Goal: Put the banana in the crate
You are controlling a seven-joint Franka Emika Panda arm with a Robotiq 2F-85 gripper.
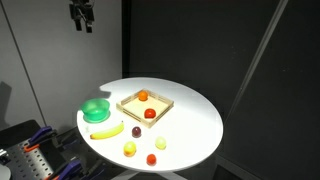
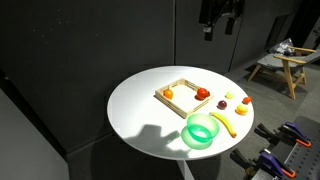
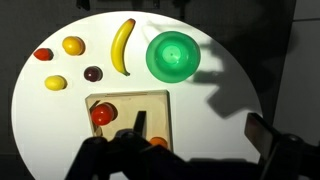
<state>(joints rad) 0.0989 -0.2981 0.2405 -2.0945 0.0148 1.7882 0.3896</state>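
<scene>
The yellow banana [image 3: 122, 46] lies on the white round table [image 1: 195, 125] beside the green bowl [image 3: 172, 56]. It shows in both exterior views [image 1: 104, 131] [image 2: 222, 124]. The light-wood crate [image 1: 158, 96] [image 2: 170, 87] [image 3: 128, 95] sits near the table's middle and holds a red fruit [image 3: 102, 114] and an orange fruit [image 3: 158, 143]. My gripper [image 1: 82, 22] [image 2: 218, 25] hangs high above the table, far from the banana. In the wrist view its jaws [image 3: 200, 135] are spread wide and empty.
The green bowl [image 1: 96, 110] [image 2: 203, 130] stands next to the banana. Small loose fruits lie on the table: a dark plum [image 3: 93, 74], two yellow ones [image 3: 73, 45] [image 3: 55, 83] and a red one [image 3: 43, 55]. Dark curtains surround the table.
</scene>
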